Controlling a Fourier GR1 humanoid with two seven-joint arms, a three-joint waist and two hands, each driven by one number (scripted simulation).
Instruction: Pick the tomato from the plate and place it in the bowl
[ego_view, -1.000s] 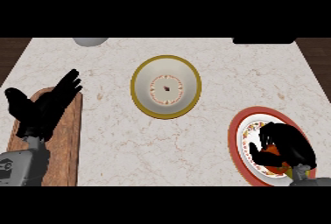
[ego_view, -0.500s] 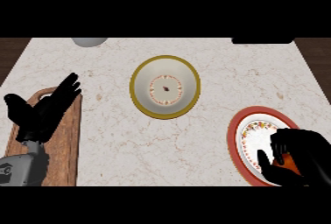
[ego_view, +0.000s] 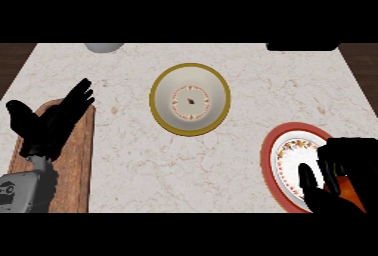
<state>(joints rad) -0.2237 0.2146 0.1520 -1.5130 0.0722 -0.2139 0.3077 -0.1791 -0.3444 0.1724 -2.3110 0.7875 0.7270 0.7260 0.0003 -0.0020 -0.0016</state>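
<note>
Marble counter (ego_view: 244, 100), pale with faint veining, carries the items under review. Near its middle stands the bowl (ego_view: 190, 98), cream inside with a mustard-yellow rim and a small patterned ring at its base; nothing lies in it.

At the lower right sits the plate (ego_view: 284, 155), red-rimmed with a floral border on white. The right hand (ego_view: 343, 172) is over the plate's right portion, its black fingers curled downward around the tomato (ego_view: 348, 192), of which only an orange-red patch shows between the fingers and thumb. The tomato is at the plate, well apart from the bowl. Whether it rests on the plate or is raised off it cannot be told from this view.

At the left edge lies a wooden board (ego_view: 77, 165), long and reddish-brown. The left hand (ego_view: 48, 122) shows above it, fingers straight and spread, holding nothing, its grey forearm entering from the lower left corner.

A grey rounded object (ego_view: 103, 47) sits at the counter's far edge, upper left, only partly seen.
</note>
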